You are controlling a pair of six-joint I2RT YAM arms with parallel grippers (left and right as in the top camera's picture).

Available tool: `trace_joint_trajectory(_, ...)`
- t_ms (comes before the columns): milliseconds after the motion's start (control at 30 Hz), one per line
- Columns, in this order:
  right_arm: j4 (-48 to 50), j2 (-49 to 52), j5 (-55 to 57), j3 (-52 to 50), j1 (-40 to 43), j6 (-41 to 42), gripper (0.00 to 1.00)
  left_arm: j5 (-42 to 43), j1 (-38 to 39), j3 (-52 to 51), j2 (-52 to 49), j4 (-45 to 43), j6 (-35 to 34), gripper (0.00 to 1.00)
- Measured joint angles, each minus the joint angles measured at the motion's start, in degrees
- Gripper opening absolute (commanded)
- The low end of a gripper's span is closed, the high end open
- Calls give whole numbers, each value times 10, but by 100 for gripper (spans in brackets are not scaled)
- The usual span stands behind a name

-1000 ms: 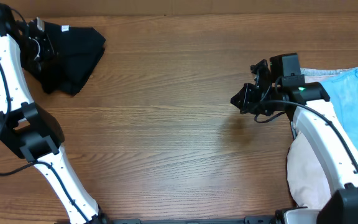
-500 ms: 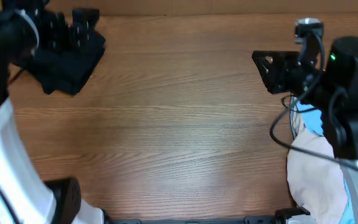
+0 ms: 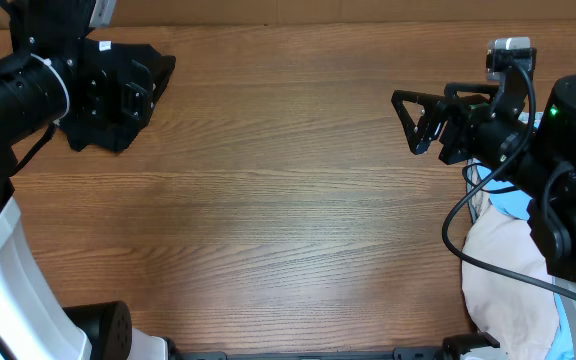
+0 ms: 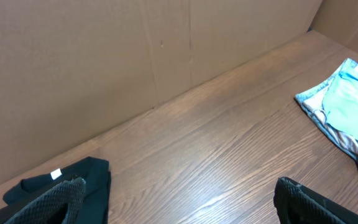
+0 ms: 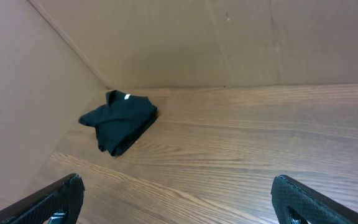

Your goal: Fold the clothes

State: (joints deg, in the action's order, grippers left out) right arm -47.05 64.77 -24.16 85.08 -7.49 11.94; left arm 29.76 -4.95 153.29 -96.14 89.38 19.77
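Note:
A folded black shirt (image 3: 108,128) with a small white tag lies at the table's far left corner. In the left wrist view the black shirt (image 4: 82,180) is at the lower left, and one finger (image 4: 55,202) hangs just over its edge. My left gripper (image 4: 179,208) is open and holds nothing. My right gripper (image 3: 420,122) hovers high above the right half of the table, open and empty. From the right wrist the black shirt (image 5: 120,121) shows far off by the wall. Light blue and white clothes (image 4: 347,106) lie heaped at the right, and a cream piece (image 3: 508,290) lies under the right arm.
Cardboard walls (image 4: 104,68) close off the back and the left side of the wooden table (image 3: 268,210). The right arm's black cable (image 3: 458,230) loops over the cream fabric. Both arms reach high toward the overhead camera.
Both grippers went from nearly shut to wide open. The left gripper lifted off the black shirt, which stays in place. The right arm rose and swung toward the right back.

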Motion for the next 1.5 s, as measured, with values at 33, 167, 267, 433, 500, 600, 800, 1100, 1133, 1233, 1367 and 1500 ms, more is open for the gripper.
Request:
trace_joint_trajectory(33,2,0,0,0,0,0,100,0,0,0,0,1,0,100)
trace_joint_trajectory(167,29,1,2,0,0,0,100,0,0,0,-1,2,2,100)
trace_joint_trajectory(267,29,1,2,0,0,0,100,0,0,0,-1,2,2,100)
trace_joint_trajectory(433,0,1,2,0,0,0,100,0,0,0,-1,2,2,100)
trace_joint_trajectory(500,-36,1,2,0,0,0,100,0,0,0,-1,3,2,100)
trace_joint_trajectory(600,-70,1,3,0,0,0,100,0,0,0,-1,3,2,100)
trace_joint_trajectory(800,-62,1,26,0,0,-11,100,0,0,0,-1,3,2,100)
trace_joint_trajectory(1100,-55,-23,64,0,0,-123,100,0,0,0,-1,3,2,100)
trace_joint_trajectory(1133,-55,-31,76,0,0,-136,100,0,0,0,-1,3,2,100)
trace_joint_trajectory(1233,-63,-64,117,0,0,-170,100,0,0,0,-1,3,2,100)
trace_joint_trajectory(1367,-90,-116,167,-4,0,-218,100,0,0,0,-1,3,2,100)
trace_joint_trajectory(1500,-84,-184,192,-49,4,-266,100,0,0,0,-1,3,2,100)
